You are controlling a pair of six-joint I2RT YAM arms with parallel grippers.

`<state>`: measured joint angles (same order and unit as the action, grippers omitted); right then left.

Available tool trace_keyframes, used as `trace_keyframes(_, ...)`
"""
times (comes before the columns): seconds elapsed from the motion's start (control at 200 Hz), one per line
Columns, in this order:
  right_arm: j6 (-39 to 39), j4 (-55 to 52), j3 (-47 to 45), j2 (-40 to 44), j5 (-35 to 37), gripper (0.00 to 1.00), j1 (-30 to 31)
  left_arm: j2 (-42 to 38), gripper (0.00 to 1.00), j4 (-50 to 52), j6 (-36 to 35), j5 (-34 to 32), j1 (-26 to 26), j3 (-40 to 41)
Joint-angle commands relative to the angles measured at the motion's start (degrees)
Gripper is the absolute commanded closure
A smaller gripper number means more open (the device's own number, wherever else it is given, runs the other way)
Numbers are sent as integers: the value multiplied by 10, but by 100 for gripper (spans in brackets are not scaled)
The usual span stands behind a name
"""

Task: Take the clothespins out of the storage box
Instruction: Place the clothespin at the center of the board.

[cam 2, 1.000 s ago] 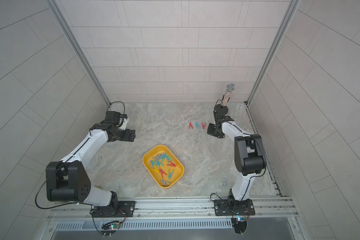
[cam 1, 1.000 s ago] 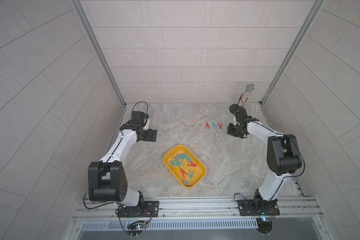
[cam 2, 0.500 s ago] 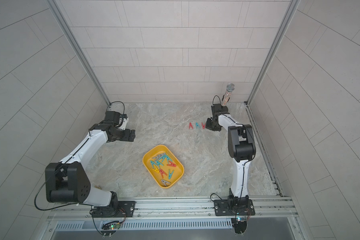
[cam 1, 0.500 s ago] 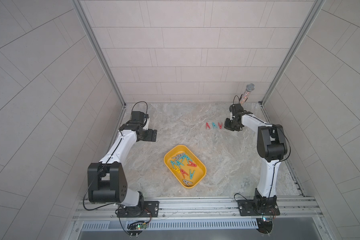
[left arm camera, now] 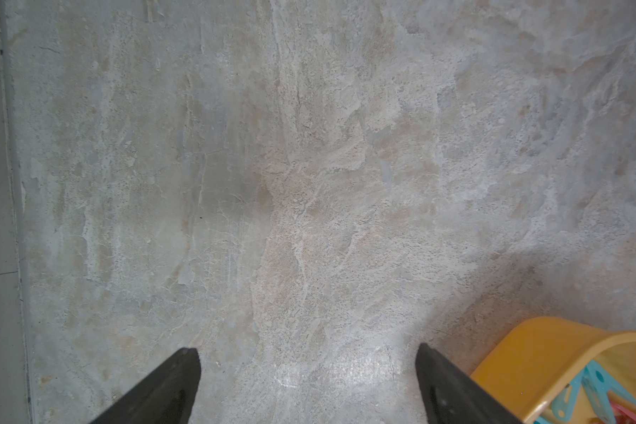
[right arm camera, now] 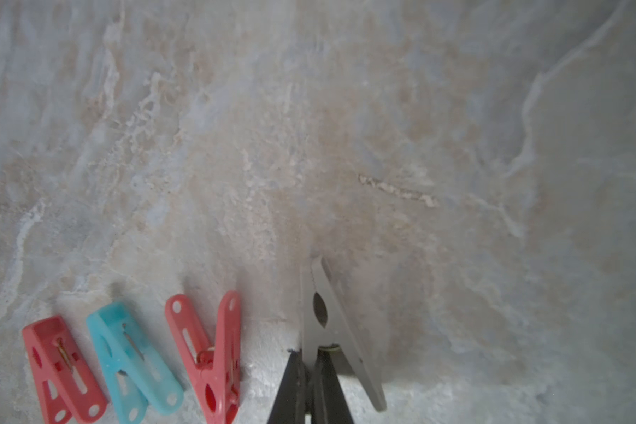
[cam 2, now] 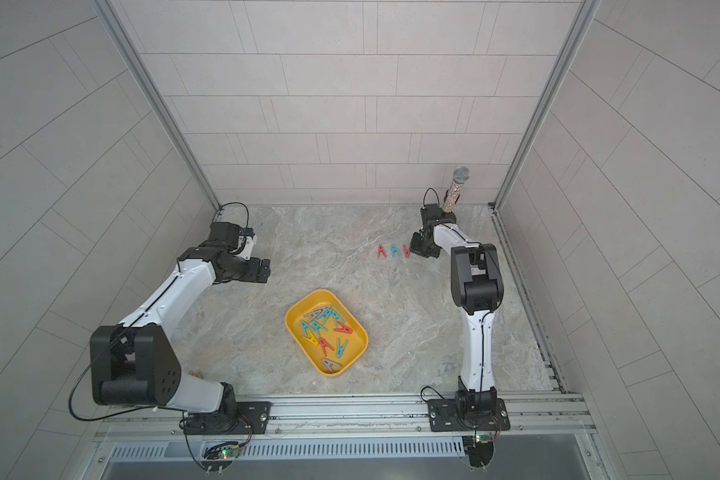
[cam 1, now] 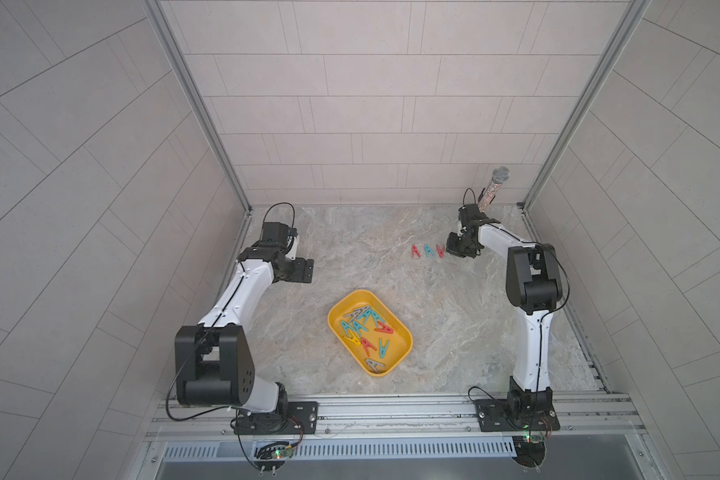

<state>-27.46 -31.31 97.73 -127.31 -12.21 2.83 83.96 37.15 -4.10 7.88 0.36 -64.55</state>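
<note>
Top views: right arm [cam 1: 497, 239] has swung in over the last second. Right gripper [cam 1: 459, 249] now sits low, just beside the row [cam 1: 427, 251] of three pegs on the table [cam 1: 371, 241]; same in the second eye, right gripper [cam 2: 420, 248] beside the row [cam 2: 393, 251]. Row unchanged. Box [cam 1: 409, 344] hasn't moved, roughly ten pegs [cam 1: 364, 328] still in it. Left gripper [cam 1: 304, 272] parked in the same spot, well apart from the box.

Left wrist: left gripper [left arm camera: 307, 352] jaws spread wide, nothing between them, bare table below. Box [left arm camera: 529, 352] corner at frame edge.

Right wrist: right gripper [right arm camera: 311, 389] clamped tight on the grey peg [right arm camera: 324, 319], tip down near the table, next to the end red peg [right arm camera: 213, 359]. Can't tell if it's touching down.

Read: fourth peg is at the drop spot, release looks next. Most of the job remains.
</note>
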Motion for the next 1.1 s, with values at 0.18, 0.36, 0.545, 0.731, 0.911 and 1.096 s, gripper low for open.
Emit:
trace_keyframes(0.18, -4, -30, 0, -3, 6, 88, -3, -15, 0, 10, -5, -1, 4, 7)
trace_keyframes(0.36, -2, -30, -10, 17, 7, 83, -2, -13, 0, 10, -5, 1, 4, 6)
trace_keyframes(0.545, 0, -34, -20, 39, 8, 82, -2, -14, 0, 10, -5, 1, 4, 6)
trace_keyframes(0.731, 0, -33, -44, 72, 5, 80, 0, -14, 0, 10, -5, 3, 4, 6)
trace_keyframes(0.911, 0, -28, -81, 121, -3, 77, 4, -13, 0, 10, -5, 4, 4, 6)
trace_keyframes(1.096, 4, -24, -130, 185, -12, 76, 14, -13, 0, 10, -6, 4, 4, 6)
